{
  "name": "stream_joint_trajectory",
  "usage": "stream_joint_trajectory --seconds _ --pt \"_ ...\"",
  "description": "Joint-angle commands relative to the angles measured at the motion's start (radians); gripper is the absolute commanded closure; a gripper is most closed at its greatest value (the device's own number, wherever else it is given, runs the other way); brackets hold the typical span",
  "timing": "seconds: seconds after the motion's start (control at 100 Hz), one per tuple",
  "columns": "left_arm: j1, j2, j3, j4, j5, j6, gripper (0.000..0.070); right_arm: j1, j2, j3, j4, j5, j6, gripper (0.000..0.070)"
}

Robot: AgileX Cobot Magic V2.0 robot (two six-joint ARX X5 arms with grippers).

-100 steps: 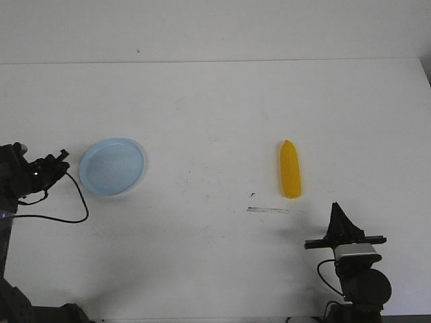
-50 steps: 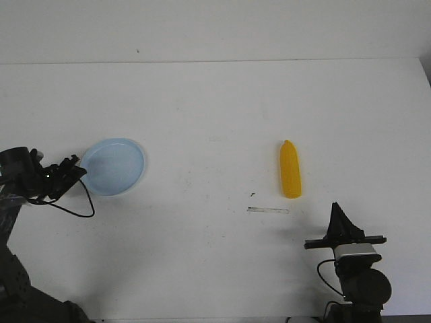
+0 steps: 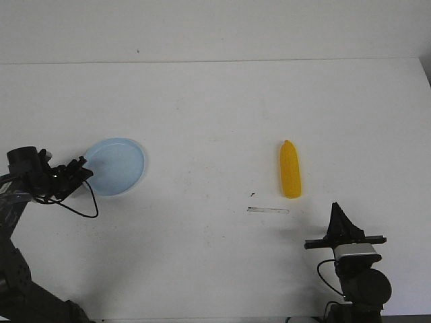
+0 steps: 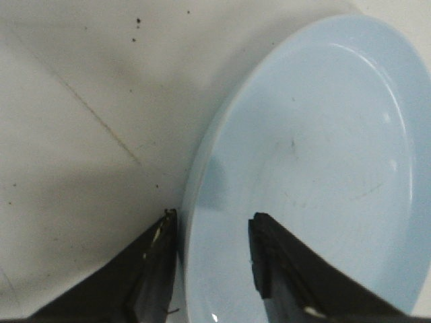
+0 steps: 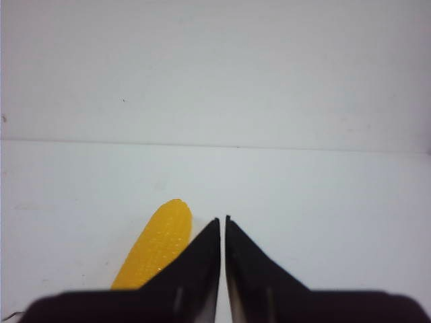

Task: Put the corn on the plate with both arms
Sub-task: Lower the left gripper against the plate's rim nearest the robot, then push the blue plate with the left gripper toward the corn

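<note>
Since a second ago, the black left gripper (image 3: 82, 169) has advanced to the round pale blue plastic plate (image 3: 118, 165), its spread fingers (image 4: 151, 259) now straddling the plate's rim. Well apart on the white table (image 3: 215, 108) lies the bumpy yellow-orange toy corn cob (image 3: 290, 169) (untouched), beyond the right gripper (image 3: 337, 214), whose fingers are pressed together.

White table (image 3: 215, 108); plate (image 3: 116, 166), corn (image 3: 290, 169) lie on it.

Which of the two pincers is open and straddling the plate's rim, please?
The left pincer, at the plate's left edge, with one finger on each side of the rim. The right pincer is shut, beside the corn.
</note>
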Motion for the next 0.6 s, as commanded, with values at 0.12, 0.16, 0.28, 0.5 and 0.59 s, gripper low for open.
stream_joint_trajectory --seconds 0.12,0.16,0.28,0.5,0.59 --pt "-0.005 0.021 0.019 -0.005 0.001 0.010 0.0633 0.001 0.002 -0.001 0.012 0.000 0.002 0.0685" --pt "-0.005 0.021 0.019 -0.004 0.001 0.010 0.0662 0.001 0.002 -0.001 0.012 0.000 0.002 0.0685" --pt "-0.005 0.021 0.019 -0.005 0.001 0.010 0.0700 0.001 0.002 -0.001 0.012 0.000 0.002 0.0685" --pt "-0.033 -0.014 0.019 -0.013 0.001 -0.021 0.0700 0.001 0.002 -0.001 0.012 0.000 0.002 0.0685" --pt "-0.056 -0.052 0.019 -0.012 0.001 -0.029 0.0700 0.001 0.002 -0.001 0.012 0.000 0.002 0.0685"
